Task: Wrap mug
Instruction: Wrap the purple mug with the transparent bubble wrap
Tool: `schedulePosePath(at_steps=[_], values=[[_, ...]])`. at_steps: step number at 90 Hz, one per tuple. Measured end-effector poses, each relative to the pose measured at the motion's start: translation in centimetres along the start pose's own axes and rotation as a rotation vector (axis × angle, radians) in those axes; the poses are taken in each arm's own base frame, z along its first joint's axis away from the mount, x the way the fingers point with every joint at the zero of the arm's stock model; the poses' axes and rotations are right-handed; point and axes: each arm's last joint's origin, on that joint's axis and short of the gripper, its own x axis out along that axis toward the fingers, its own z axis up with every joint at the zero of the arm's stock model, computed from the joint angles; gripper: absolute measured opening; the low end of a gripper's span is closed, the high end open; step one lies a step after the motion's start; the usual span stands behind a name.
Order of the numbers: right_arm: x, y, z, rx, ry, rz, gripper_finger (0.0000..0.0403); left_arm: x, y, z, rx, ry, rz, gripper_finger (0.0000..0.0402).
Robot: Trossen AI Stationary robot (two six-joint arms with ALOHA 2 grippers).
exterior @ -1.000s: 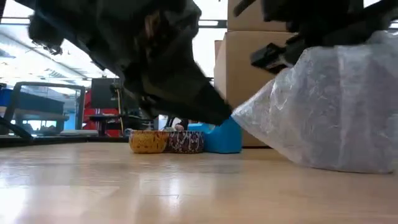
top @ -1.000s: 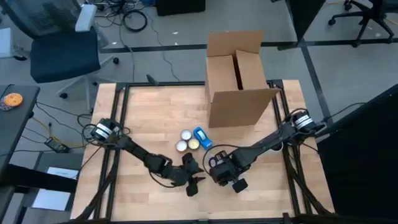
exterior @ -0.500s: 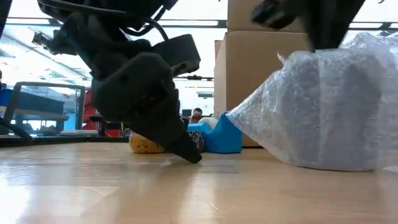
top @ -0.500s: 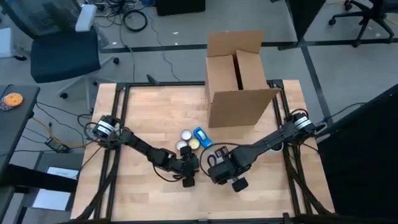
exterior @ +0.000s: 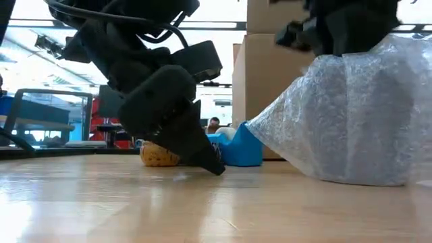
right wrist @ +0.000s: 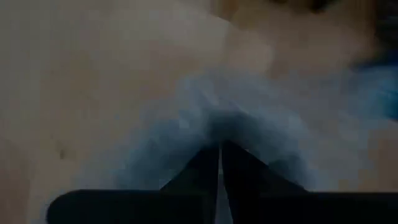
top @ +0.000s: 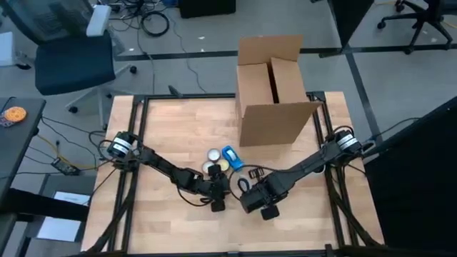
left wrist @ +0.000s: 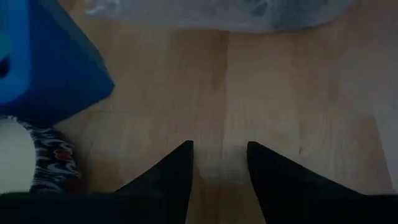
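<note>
The cardboard box (top: 275, 93) stands at about 1 o'clock on the table (top: 164, 128). At about 5 o'clock from the table's middle lies the mug, hidden inside a bubble-wrap bundle (exterior: 358, 115), which the right gripper (right wrist: 220, 155) pinches closed from above. The wrap looks soft, light and slippery, while the mug inside is probably hard and breakable, so a hold on the loose edge near the table seems safest. The left gripper (left wrist: 219, 158) is slightly open and empty, its tips at the table beside the blue container (left wrist: 43, 68). The low view shows the bundle's whole shape; from above the arm hides it.
</note>
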Motion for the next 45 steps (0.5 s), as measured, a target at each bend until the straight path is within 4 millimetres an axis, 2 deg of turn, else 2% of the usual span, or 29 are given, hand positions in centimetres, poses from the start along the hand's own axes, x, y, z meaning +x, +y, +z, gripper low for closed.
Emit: schedulePosePath(at_steps=[12,20,33,45], values=[[2.1,0.8,-0.9,-0.008,-0.051,0.025,0.0000,0.0,-0.1,0.3,-0.012,-0.032,-0.011,0.0137],[2.4,1.2,-1.3,-0.021,-0.042,0.033,0.0000,0.0,-0.2,0.7,-0.023,-0.067,-0.022,0.0137],[0.8,2.5,-0.4,-0.114,-0.066,0.031,0.0000,-0.1,-0.5,1.3,-0.022,-0.134,-0.045,0.0137],[-1.8,3.6,1.2,-0.194,-0.164,0.035,0.0000,-0.4,-1.2,1.8,0.004,-0.195,-0.094,0.0137]])
